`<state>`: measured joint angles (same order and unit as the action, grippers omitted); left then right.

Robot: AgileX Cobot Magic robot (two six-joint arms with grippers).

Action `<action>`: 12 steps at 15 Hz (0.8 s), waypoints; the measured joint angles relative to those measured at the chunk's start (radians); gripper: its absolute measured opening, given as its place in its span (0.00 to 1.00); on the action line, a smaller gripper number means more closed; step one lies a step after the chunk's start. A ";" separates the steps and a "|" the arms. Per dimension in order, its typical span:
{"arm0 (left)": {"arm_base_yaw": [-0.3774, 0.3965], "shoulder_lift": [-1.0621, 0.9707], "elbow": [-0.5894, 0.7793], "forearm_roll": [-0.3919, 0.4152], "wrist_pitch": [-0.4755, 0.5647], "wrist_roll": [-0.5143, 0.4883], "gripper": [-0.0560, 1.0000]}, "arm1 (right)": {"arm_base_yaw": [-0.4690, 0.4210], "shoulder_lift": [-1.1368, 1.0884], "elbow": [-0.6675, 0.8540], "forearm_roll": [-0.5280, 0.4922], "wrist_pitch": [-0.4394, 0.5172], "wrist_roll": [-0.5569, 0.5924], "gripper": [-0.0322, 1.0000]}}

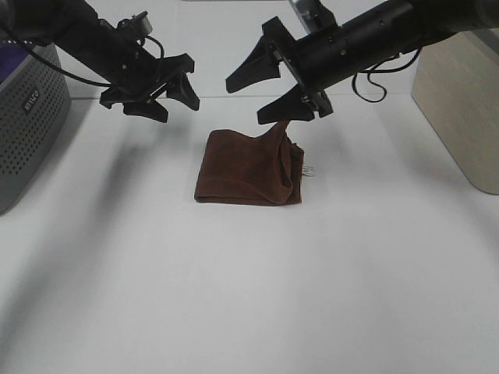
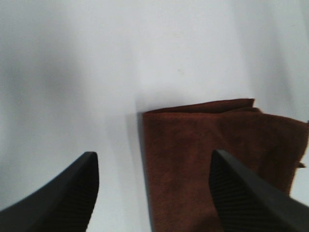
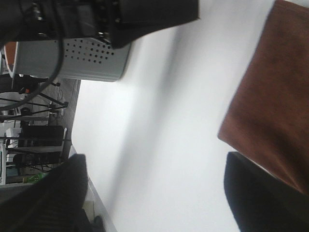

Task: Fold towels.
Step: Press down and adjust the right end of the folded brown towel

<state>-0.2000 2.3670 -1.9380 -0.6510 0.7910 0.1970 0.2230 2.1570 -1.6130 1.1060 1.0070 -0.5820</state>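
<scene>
The reddish-brown towel (image 1: 248, 171) is lying folded in the middle of the white table (image 1: 234, 304), its small white tag (image 1: 309, 171) poking out on the right-arm side. One corner is lying well below the lower finger of the right gripper (image 1: 245, 101). That gripper's fingers (image 1: 300, 105) are standing spread wide, pinching nothing, with neither one touching the towel. Farther back, the left gripper (image 1: 160, 105) is hovering above bare table, fingers (image 2: 251, 193) likewise spread, holding and touching nothing.
</scene>
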 joint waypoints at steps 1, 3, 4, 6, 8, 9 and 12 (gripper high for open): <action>0.000 0.000 0.000 0.047 0.015 -0.026 0.65 | 0.019 0.016 0.000 0.037 -0.021 -0.013 0.75; 0.000 0.000 0.000 0.085 0.054 -0.051 0.65 | 0.024 0.068 -0.001 0.108 -0.062 -0.059 0.73; 0.000 0.000 0.000 0.096 0.062 -0.053 0.65 | 0.024 0.096 -0.009 0.124 -0.078 -0.071 0.72; 0.000 0.000 0.000 0.103 0.077 -0.056 0.65 | 0.024 0.145 -0.045 0.124 -0.085 -0.073 0.72; 0.000 0.000 0.000 0.103 0.081 -0.058 0.65 | 0.024 0.178 -0.069 0.072 -0.100 -0.052 0.72; 0.000 0.000 0.000 0.104 0.082 -0.059 0.65 | 0.021 0.185 -0.079 0.036 -0.105 -0.035 0.71; 0.000 0.000 0.000 0.104 0.084 -0.077 0.65 | -0.010 0.191 -0.086 -0.039 -0.112 0.003 0.70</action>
<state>-0.2000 2.3670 -1.9380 -0.5470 0.8750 0.1200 0.2130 2.3480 -1.6990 1.0670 0.8950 -0.5790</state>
